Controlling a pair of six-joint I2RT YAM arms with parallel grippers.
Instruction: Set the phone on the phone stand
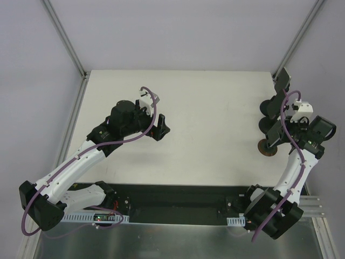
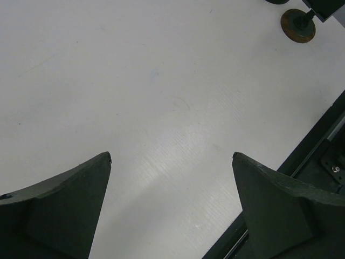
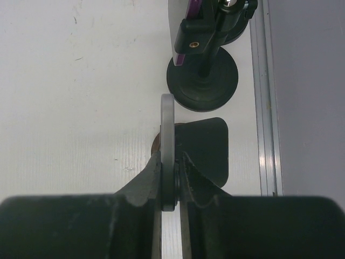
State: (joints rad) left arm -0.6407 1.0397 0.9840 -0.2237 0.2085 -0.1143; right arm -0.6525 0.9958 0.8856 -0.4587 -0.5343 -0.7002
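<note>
My right gripper (image 1: 278, 131) is shut on the phone (image 1: 274, 134), a thin dark slab held above the table's right side. In the right wrist view the phone (image 3: 167, 124) shows edge-on as a grey strip pinched between the fingers (image 3: 171, 155). A black rounded plate (image 3: 207, 145) lies just right of it. The black phone stand (image 3: 202, 81), with disc base, pole and clamp head (image 3: 195, 40), stands just beyond, near the right edge (image 1: 268, 108). My left gripper (image 1: 161, 128) is open and empty over the table's left-middle (image 2: 171, 156).
A brown disc base (image 1: 267, 149) sits under the held phone and shows in the left wrist view (image 2: 297, 26). A second black disc base (image 1: 265, 125) and a dark slab (image 1: 282, 80) with a purple edge (image 3: 191, 9) crowd the stand. A metal rail (image 3: 262, 108) runs along the right edge.
</note>
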